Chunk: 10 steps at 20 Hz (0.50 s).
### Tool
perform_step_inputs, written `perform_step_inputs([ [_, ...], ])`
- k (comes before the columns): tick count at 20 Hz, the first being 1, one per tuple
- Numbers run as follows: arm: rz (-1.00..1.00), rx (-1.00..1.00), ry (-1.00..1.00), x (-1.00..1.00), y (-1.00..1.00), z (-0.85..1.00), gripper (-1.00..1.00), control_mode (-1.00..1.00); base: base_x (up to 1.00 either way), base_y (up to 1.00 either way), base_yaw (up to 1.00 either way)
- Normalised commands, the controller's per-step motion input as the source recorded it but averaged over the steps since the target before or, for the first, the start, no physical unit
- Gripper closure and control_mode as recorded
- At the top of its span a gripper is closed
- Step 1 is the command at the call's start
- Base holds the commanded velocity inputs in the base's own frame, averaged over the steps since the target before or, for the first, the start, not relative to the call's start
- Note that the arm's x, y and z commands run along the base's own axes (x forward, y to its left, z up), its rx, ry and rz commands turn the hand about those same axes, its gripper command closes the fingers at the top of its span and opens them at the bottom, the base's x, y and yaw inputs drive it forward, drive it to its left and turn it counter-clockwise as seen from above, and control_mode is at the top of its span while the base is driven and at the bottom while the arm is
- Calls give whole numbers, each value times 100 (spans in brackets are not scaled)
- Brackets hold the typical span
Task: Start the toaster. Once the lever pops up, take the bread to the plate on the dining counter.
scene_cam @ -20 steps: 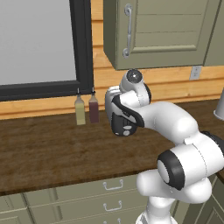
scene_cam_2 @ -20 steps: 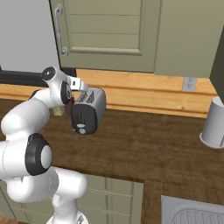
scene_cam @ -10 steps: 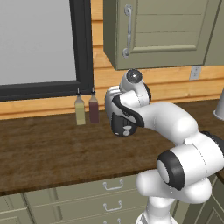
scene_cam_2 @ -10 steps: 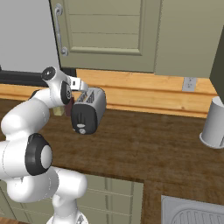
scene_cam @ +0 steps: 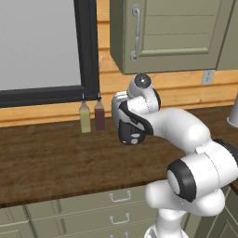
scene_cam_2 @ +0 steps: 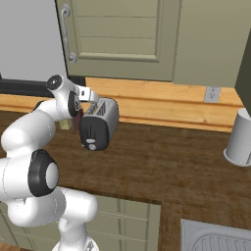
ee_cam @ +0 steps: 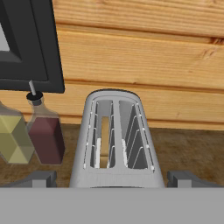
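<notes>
The toaster (ee_cam: pixel 116 144) stands on the wooden counter (scene_cam_2: pixel 162 166) against the wall, with its silver body (scene_cam_2: pixel 107 116) and black end panel (scene_cam: pixel 130 128) facing the room. The bread (ee_cam: pixel 105 139), a tan slice, sits deep in its left slot; the right slot is empty. A small pale tab (scene_cam_2: pixel 90 145) shows low on the black panel; I cannot tell whether it is the lever. My gripper (ee_cam: pixel 113 178) hovers just above the toaster's near end, open, one fingertip (ee_cam: pixel 41 178) on each side, holding nothing. The plate and the dining counter are out of view.
Two slim bottles, olive (scene_cam: pixel 84 118) and dark red (scene_cam: pixel 99 115), stand just left of the toaster under the window frame (scene_cam: pixel 86 51). A grey canister (scene_cam_2: pixel 240 137) stands far right, a sink (scene_cam_2: pixel 215 239) lies at the lower right. A wall cabinet (scene_cam: pixel 172 32) hangs overhead.
</notes>
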Motion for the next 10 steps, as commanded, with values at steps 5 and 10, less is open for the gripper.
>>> perform_step_inputs([
  [5, 0, 0, 0, 0, 0, 0, -100, -100, 0, 0, 0],
  [10, 0, 0, 0, 0, 0, 0, -100, -100, 0, 0, 0],
])
